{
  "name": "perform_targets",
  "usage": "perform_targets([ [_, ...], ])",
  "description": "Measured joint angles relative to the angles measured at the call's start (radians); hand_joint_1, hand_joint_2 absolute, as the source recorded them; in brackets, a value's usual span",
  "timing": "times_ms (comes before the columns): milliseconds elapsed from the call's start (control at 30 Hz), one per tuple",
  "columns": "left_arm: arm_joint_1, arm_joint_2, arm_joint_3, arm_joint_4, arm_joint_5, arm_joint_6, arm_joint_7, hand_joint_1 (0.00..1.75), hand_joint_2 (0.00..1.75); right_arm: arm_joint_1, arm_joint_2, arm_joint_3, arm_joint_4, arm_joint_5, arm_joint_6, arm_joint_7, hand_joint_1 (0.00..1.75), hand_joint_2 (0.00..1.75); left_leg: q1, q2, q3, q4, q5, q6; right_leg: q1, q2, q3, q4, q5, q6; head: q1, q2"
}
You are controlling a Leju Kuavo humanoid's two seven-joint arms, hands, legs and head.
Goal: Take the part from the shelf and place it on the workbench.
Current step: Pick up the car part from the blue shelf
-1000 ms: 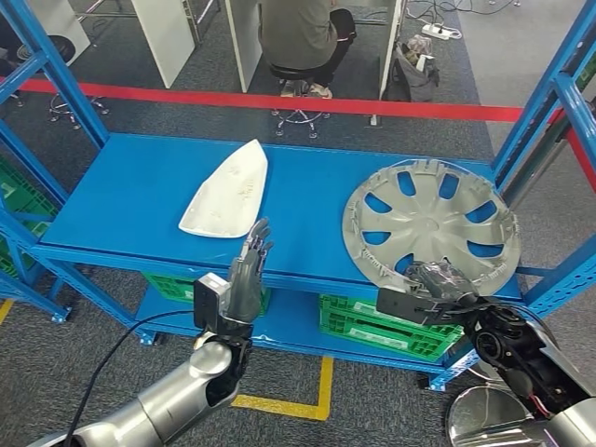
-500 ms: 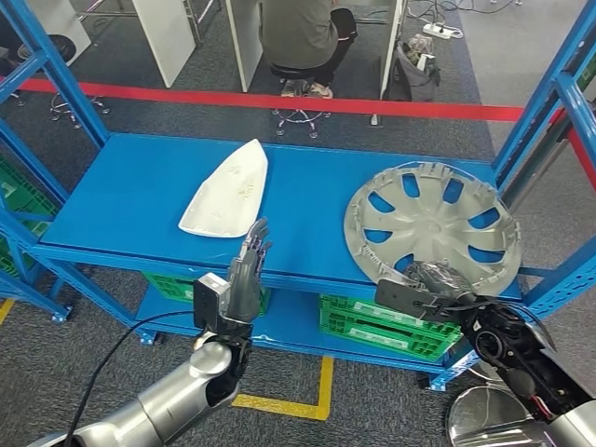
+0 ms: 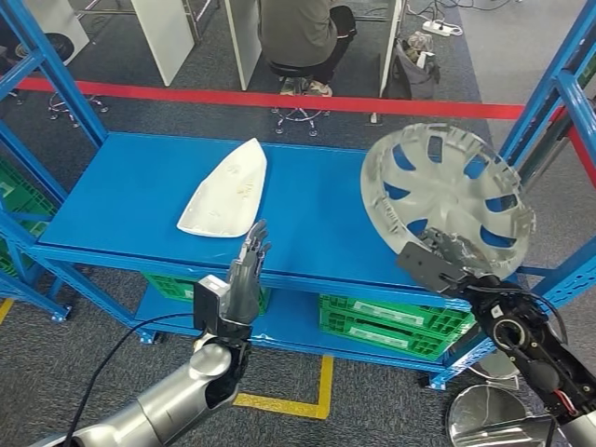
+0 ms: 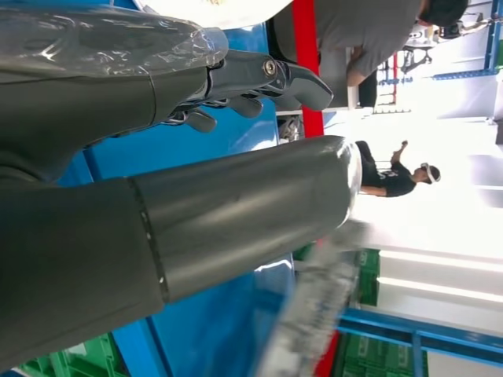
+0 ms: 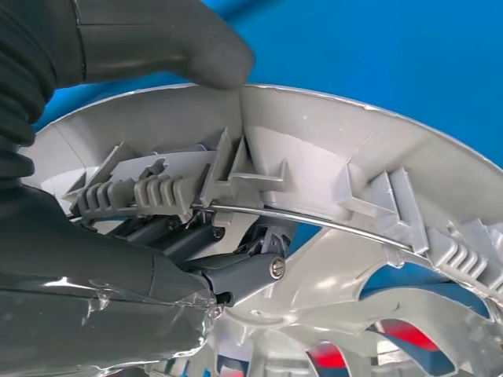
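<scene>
Head view: hubcap (image 3: 450, 191) tilted, rim-up.

I see silver-grey spoked plastic hubcap (image 3: 450, 191), white pointed plastic panel (image 3: 223, 191), bright blue metal shelf (image 3: 141, 196), green crates (image 3: 383, 326) below.

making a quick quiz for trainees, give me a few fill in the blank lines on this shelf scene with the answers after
1. The right hand grips the silver wheel cover by its ____.
2. The wheel cover is ____ up off the blue shelf, not lying flat.
3. The white part lies on the shelf nearer the robot's ____ hand.
4. Below the shelf board sit ____ crates.

Missing words: rim; tilted; left; green
</scene>
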Motion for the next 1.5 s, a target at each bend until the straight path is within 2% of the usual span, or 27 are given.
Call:
perform_targets([
  [200,0.001,-0.002,0.000,0.000,-0.006,-0.005,-0.004,0.00,0.00,-0.015,0.001,-0.050,-0.113,-0.024,-0.067,-0.053,1.75,1.75,0.000,0.000,0.000,0.000,0.000,0.000,0.001,-0.001,0.000,0.000,0.000,0.000,0.000,0.000],
  [700,0.001,-0.013,0.000,0.001,-0.020,-0.024,-0.004,0.00,0.00,-0.018,0.010,-0.079,-0.222,-0.024,-0.071,-0.085,1.75,1.75,0.000,0.000,-0.002,0.000,0.000,0.000,0.000,-0.001,-0.001,0.000,0.000,0.000,0.000,0.000],
  [967,-0.003,-0.025,0.000,0.010,-0.036,-0.038,-0.014,0.00,0.00,-0.017,0.029,-0.087,-0.270,-0.094,-0.059,-0.182,1.75,1.75,0.000,0.000,-0.002,0.000,0.000,0.000,0.000,-0.001,-0.002,0.000,0.000,0.000,0.000,0.000],
  [1100,-0.006,-0.030,0.000,0.013,-0.042,-0.042,-0.018,0.00,1.75,-0.012,0.041,-0.089,-0.316,-0.136,-0.051,-0.222,1.75,1.75,0.000,0.000,-0.003,0.000,0.000,0.000,0.000,-0.001,-0.002,0.000,0.000,0.000,0.000,0.000],
  [1500,-0.008,-0.045,0.000,0.019,-0.056,-0.052,-0.018,0.00,1.75,0.013,0.045,-0.140,-0.446,-0.184,-0.097,-0.220,1.75,1.75,0.000,0.000,-0.003,0.000,0.000,0.000,0.000,0.000,-0.003,0.000,0.000,0.000,0.000,0.000],
])
